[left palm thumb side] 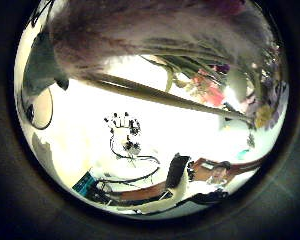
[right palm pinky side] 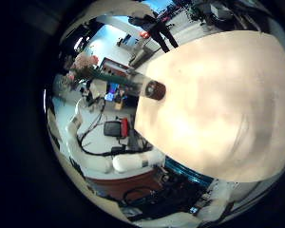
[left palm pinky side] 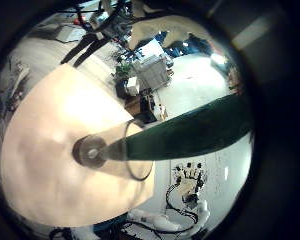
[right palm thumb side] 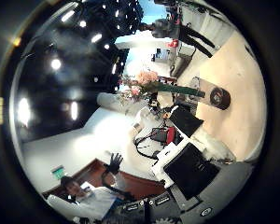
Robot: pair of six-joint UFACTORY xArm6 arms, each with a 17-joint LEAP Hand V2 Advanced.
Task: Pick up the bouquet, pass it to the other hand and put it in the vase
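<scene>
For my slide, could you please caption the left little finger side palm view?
Dark green bouquet stem reaching across the palm view above the pale table.

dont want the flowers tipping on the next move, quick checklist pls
1. bouquet stem inside vase: ok, it seems to reach the base
2. vase on table: ok
3. vase upright: cannot tell
4. left hand's hold on bouquet: cannot tell, though the stem lies close to its palm
5. right hand open and apart from bouquet: ok
</scene>
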